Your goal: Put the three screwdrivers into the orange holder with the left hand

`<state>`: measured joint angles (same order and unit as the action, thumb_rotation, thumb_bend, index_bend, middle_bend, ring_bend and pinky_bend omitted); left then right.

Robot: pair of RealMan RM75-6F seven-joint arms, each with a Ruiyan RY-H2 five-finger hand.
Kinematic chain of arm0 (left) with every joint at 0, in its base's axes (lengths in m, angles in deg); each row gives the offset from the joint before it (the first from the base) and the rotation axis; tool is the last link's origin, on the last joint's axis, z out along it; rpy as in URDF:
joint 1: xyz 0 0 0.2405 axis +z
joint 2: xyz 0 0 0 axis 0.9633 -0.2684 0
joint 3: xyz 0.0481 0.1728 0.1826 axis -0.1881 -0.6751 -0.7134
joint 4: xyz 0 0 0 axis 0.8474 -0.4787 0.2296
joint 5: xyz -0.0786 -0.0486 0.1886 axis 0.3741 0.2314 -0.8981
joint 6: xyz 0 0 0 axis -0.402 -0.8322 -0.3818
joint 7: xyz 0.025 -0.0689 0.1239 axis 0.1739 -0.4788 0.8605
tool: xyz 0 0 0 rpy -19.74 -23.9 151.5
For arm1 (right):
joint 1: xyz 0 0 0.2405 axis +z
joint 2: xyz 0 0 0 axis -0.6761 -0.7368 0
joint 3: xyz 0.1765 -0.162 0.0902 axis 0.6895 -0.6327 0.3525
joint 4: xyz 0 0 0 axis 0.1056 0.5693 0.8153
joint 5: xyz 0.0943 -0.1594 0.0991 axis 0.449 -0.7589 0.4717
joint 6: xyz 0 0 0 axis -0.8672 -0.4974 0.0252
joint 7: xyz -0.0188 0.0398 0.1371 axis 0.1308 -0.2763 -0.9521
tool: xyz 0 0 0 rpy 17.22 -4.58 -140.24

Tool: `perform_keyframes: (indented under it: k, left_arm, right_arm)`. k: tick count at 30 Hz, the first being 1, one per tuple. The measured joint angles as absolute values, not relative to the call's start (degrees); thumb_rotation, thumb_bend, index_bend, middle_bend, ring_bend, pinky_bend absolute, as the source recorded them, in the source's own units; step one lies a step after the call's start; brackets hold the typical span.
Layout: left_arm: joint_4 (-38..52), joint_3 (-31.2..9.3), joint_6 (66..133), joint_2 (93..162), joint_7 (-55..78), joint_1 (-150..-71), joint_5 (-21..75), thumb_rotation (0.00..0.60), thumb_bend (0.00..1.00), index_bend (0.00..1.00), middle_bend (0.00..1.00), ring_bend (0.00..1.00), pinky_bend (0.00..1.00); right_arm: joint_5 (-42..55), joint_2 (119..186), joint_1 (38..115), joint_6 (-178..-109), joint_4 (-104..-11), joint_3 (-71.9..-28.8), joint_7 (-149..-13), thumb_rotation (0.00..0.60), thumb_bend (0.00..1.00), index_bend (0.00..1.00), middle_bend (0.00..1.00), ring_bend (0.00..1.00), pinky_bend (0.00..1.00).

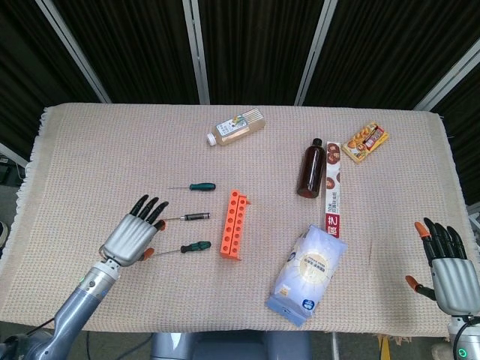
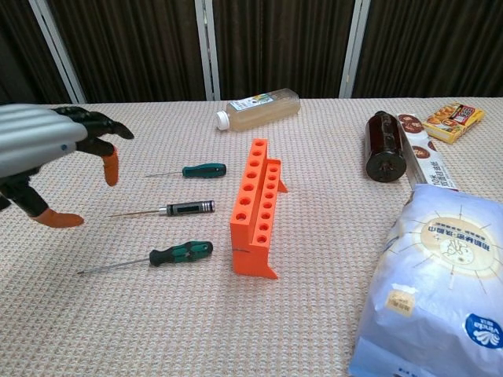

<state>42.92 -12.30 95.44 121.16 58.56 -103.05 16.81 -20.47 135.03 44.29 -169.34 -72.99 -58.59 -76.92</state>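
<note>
Head view: the robot's left hand [image 1: 133, 237] is hovering over the woven table cover [image 1: 97, 150], fingers spread and holding nothing, just left of the three screwdrivers, which are lying in a column with their shafts pointing left. The nearest, a green-and-black screwdriver [image 1: 189, 247], is lying just right of the hand's orange-tipped thumb; whether they touch cannot be told. The middle, black-handled screwdriver [image 1: 193, 217] is lying just beyond the fingertips, and the small green screwdriver [image 1: 198, 186] is sitting farther back. The orange holder [image 1: 234, 225] is standing just right of all three, its rows of holes facing up and none filled.

Chest view is showing the same left hand [image 2: 47, 153] raised at the left edge, fingers apart and slightly curled, above the cloth and short of the tools.

The right hand [image 1: 447, 264] is hovering at the near right corner, fingers spread and holding nothing.

Elsewhere, a pale drink bottle [image 1: 236, 126] is lying on its side at the far centre, a brown bottle [image 1: 311, 168] beside a long narrow box [image 1: 333, 187], a snack packet [image 1: 364, 142] behind, and a white-and-blue bag [image 1: 308, 273] near the front.
</note>
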Motion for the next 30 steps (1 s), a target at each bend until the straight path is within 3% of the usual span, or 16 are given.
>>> perform_keyframes:
  k: [14,30]
  left_arm:
    - [41.6,-10.8,99.2,136.7,75.1,-112.4,39.7,0.600,0.27,0.31,0.00,0.00,0.00]
    - [37.3,-11.4,102.5,144.0,79.6,-120.2,49.8,0.600,0.27,0.29,0.00,0.00,0.00]
  right_arm:
    - [-20.1,134.6,43.3,-169.9,-73.1,-58.7,-77.4,0.600,0.00,0.00,0.00,0.00,0.00]
    - [-19.3,133.9,42.4,-170.5,-73.3,-58.4,-78.0,0.600,0.00,0.00,0.00,0.00,0.00]
